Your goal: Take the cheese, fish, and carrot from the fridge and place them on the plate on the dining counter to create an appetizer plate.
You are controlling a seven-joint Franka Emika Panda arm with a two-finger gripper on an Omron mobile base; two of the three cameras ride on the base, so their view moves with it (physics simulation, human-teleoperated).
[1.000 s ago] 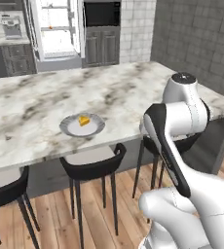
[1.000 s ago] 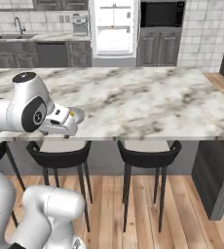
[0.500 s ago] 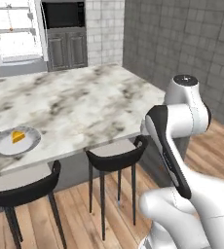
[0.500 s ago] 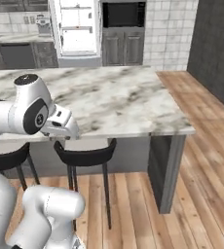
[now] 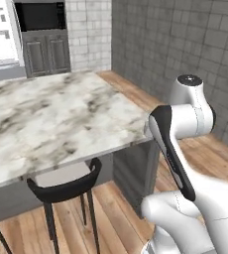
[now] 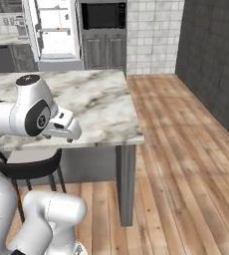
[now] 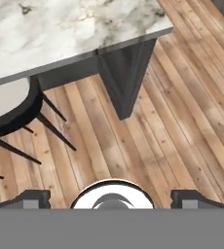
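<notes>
Claw nearest, tips wide apart, nothing between them, aimed down at wood floor beside black stool. Table end now ahead; whole scene has slid left across last second, so base is driving rightward along it, not things moving. Plate with cheese wedge, on table a second ago, has passed from sight. Judgement: cheese delivered, robot rounding table end. Far back, fridge stands open, bright; contents too small to tell.

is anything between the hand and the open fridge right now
Yes. The dining counter lies between the robot and the fridge, which stands open behind it. The hand points down at the wooden floor, fingers apart and holding nothing, beside a black stool.
</notes>
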